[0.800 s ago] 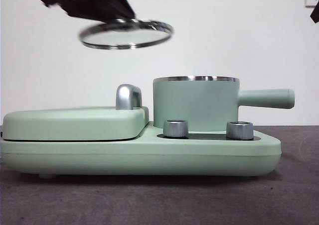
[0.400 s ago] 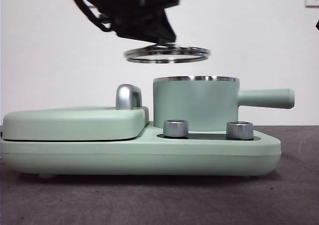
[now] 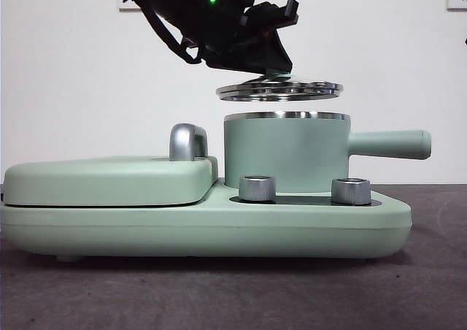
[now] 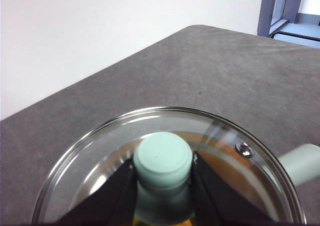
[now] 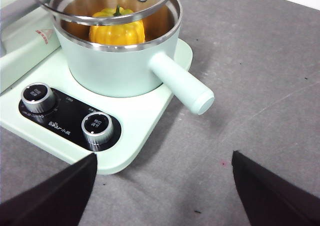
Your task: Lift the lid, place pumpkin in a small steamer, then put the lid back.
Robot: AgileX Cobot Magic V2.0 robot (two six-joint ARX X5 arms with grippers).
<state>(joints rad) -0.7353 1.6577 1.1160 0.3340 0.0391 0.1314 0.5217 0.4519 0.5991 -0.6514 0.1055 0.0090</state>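
Pumpkin (image 5: pixel 117 30) already sits inside the small steamer (image 3: pixel 286 153); the last step, as I judge it, is seating the lid (image 3: pixel 279 90).

Front view: my left gripper (image 3: pixel 266 67) hangs the lid just above the steel rim, close but not touching, and slightly tilted. A tilted lid could catch one edge of the rim and slide off-centre, or jolt the pot on its base (image 3: pixel 204 228). The chrome handle (image 3: pixel 187 142) of the flat griddle cover (image 3: pixel 109 180) stands just beside the pot, near my arm's path, and two steel knobs (image 3: pixel 257 187) sit in front.

Left wrist view: my jaws are clamped on the mint-green knob (image 4: pixel 163 158), one on each side. Through the glass I see orange below. The grip looks firm; a slip on the smooth knob would drop the lid onto the rim.

Right wrist view: my right gripper (image 5: pixel 162 186) waits with jaws spread wide, holding nothing, well apart from the pot's long side handle (image 5: pixel 180 83). The lid's edge overhangs the pot mouth.
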